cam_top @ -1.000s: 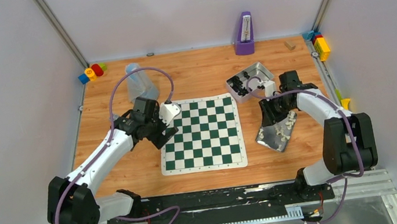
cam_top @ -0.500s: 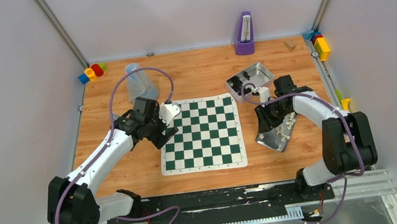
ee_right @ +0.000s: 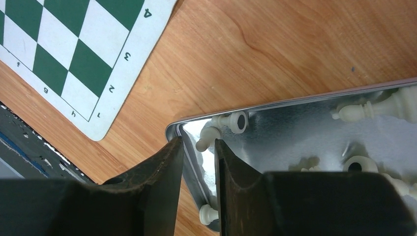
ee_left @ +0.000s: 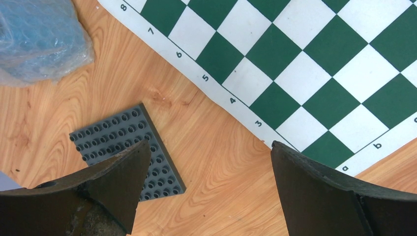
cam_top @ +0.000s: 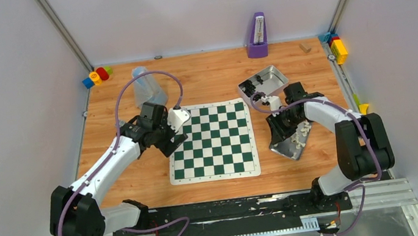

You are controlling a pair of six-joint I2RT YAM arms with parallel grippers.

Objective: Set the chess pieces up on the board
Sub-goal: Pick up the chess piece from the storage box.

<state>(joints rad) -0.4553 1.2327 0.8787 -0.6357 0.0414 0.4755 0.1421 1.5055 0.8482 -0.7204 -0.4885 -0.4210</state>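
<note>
right tool (ee_right: 198,142): jaws pinched down to a slim gap, parked on the near corner of the metal tray (ee_right: 295,101). The tray rim runs up through the gap. Can't tell whether it has hold of anything.
in the gap: one pawn (ee_right: 208,214) shows beyond the fingers, in another corner of the tray. A second pawn (ee_right: 205,140) lies on its side right at the tips. Contact with that one isn't readable.
chess pieces (ee_right: 364,110): cream, loose in the tray, most lying flat, ahead and right of the right tool.
board (ee_right: 64,44): flat on the bench (ee_right: 295,44), ahead-left of the right tool, well apart from its tips. Top view shows no pieces on it.
left tool (ee_left: 210,147): fully spread, empty, hovering over bare bench. Board edge is ahead and right of it, grey studded plate (ee_left: 118,140) beside its left finger.
step (my read): first pick from the tray, setup basically not started.
risk 1: jaws close on the rim instead of a pawn → tray gets dragged or tipped and pieces scatter.
risk 2: tiny smooth piece gripped off-centre while lying sideways → squirts out, or reaches the board tipped and won't stand.
risk 3: two pawns close together at the tips → double pick, or one knocked over the rim.
risk 4: thin board mat slides if a finger scrapes it during placement.
</note>
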